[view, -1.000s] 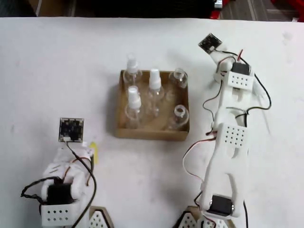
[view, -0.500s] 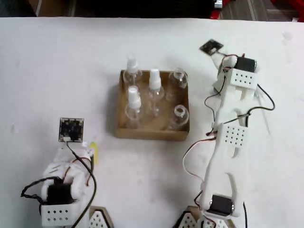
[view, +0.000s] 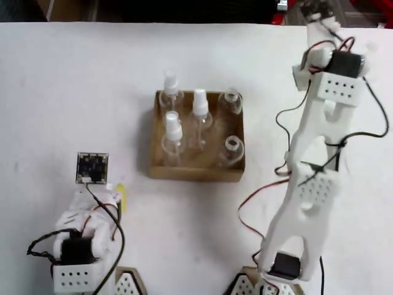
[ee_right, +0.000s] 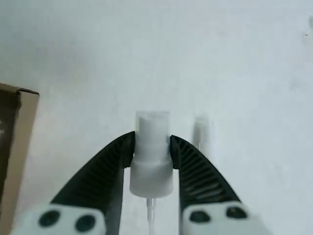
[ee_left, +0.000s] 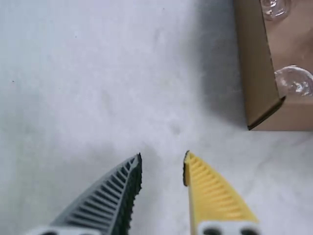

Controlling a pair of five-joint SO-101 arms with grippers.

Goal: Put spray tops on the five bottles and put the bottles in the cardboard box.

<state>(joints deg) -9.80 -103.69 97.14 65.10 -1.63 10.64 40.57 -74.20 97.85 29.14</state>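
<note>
**At the table's near left an idle claw, at its far right a gripped spray top**

Low over the bare white tabletop on the left, my left claw hangs with nothing in it. Its grey finger and yellow finger are parted by a narrow gap. From that wrist I see a near corner of the brown cardboard box and the rounded shoulders of two clear plastic bottles inside it.

The high view gives the whole layout. The box sits mid-table with five bottles standing in it. Three, toward its left and middle, wear white spray tops. The two open-necked bottles stand along its right side.

Further right, my right arm stretches to the table's far right corner. Its wrist view supplies the grip. My right claw is clamped on a white plastic spray top, with the black fingers pressed against its sides. The thin dip tube trails back toward the wrist, and the top is held above the tabletop, well apart from the box.
</note>
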